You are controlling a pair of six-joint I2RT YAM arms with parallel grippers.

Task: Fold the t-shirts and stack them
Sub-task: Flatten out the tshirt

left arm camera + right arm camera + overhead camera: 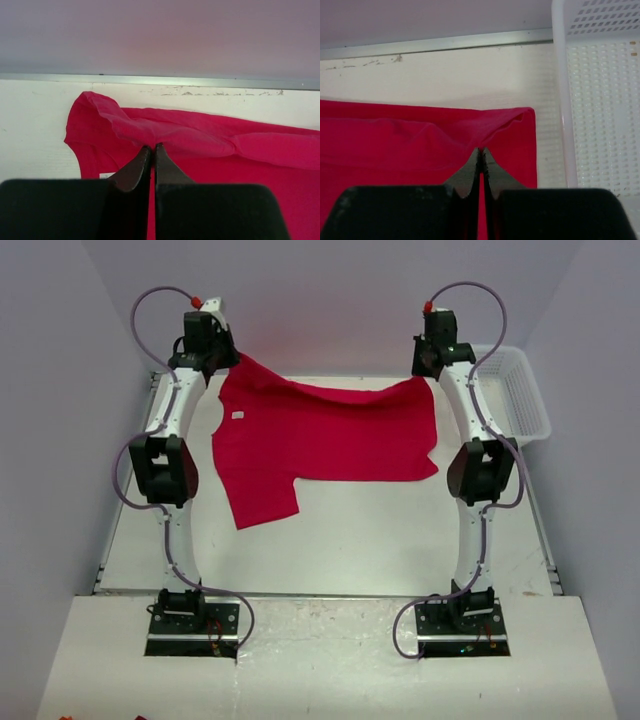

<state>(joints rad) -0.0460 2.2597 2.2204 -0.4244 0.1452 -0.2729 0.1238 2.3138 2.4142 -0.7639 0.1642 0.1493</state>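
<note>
One bright red t-shirt (320, 440) lies spread across the far half of the white table, its white neck label (238, 416) near the left. My left gripper (232, 358) is shut on the shirt's far left corner and lifts it; in the left wrist view (152, 147) the cloth (210, 140) bunches at the closed tips. My right gripper (428, 375) is shut on the far right corner, with the cloth (420, 145) pinched and raised at the tips (481, 150). The far edge sags between the two grippers. One sleeve (262, 502) lies flat toward the near left.
A white plastic mesh basket (512, 392) stands at the far right, close to the right arm; it also shows in the right wrist view (600, 100). The table's metal back edge (160, 80) and the grey wall run just behind the shirt.
</note>
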